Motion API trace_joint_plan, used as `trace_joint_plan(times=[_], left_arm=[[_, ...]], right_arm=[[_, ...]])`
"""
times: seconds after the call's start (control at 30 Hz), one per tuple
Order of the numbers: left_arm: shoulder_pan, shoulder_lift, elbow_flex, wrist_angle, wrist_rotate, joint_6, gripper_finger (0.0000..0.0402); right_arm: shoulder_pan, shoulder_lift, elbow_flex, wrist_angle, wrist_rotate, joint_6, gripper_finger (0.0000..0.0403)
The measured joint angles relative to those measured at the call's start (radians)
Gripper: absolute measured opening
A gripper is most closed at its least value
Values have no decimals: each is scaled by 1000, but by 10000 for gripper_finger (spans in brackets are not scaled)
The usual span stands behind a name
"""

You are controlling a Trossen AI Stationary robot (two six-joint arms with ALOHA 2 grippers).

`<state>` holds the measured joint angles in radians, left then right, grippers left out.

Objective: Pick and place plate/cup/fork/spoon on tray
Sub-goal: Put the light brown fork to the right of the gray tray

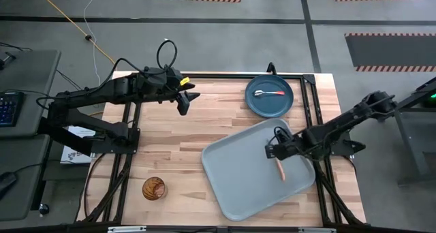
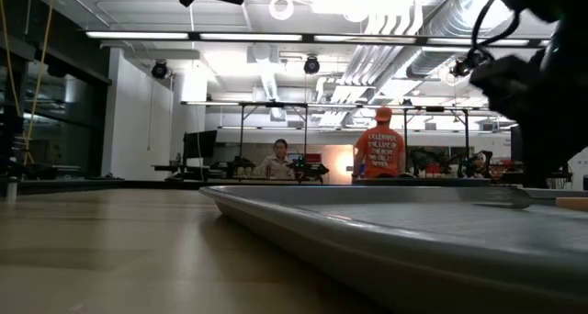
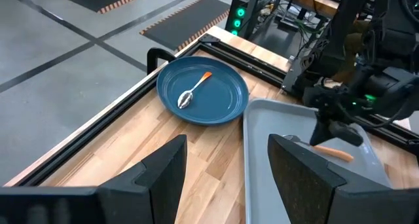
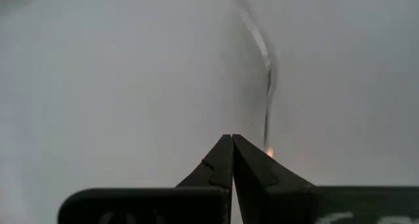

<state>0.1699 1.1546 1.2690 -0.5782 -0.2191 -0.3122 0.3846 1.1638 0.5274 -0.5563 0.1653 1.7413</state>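
Note:
The pale grey-blue tray (image 1: 238, 178) lies at the table's near right. The fork (image 1: 280, 168) lies on it, orange handle (image 3: 334, 152) toward the near edge. My right gripper (image 1: 271, 150) is shut low over the tray, its tips (image 4: 230, 140) just beside the fork's metal neck (image 4: 267, 86). The teal plate (image 1: 269, 103) sits at the far right, and the spoon (image 1: 269, 93) lies in it. The amber cup (image 1: 154, 188) stands at the near left. My left gripper (image 1: 184, 103) is open and empty above the far left of the table. My right gripper's shut fingertips stand right beside the fork's neck (image 4: 268, 129), coming from above and slanting down toward the tray. I cannot tell whether they touch the fork. The fork lies flat on the tray.
A black metal frame (image 1: 204, 77) runs along the table's edges. Bare wood (image 1: 177, 144) lies between the cup, the tray and the left arm. People show in the room (image 2: 380, 149) far behind the table.

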Motion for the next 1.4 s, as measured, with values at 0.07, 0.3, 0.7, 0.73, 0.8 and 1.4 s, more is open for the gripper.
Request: trace_joint_plan(times=[0.07, 0.3, 0.7, 0.73, 0.8, 1.4], left_arm=[[0, 1, 0, -1, 0, 0, 202], [0, 2, 0, 0, 0, -1, 202], [0, 2, 0, 0, 0, 0, 202], [0, 2, 0, 0, 0, 0, 202], [0, 2, 0, 0, 0, 0, 202], [0, 2, 0, 1, 0, 0, 202]], right_arm=[[-33, 30, 0, 8, -1, -22, 0], [-109, 68, -1, 15, -13, -80, 0], [-138, 56, -2, -71, -68, -153, 0], [-138, 52, -2, -85, -68, -153, 0], [-138, 37, -2, -110, -68, -153, 0], [9, 50, -3, 4, -117, -73, 0]])
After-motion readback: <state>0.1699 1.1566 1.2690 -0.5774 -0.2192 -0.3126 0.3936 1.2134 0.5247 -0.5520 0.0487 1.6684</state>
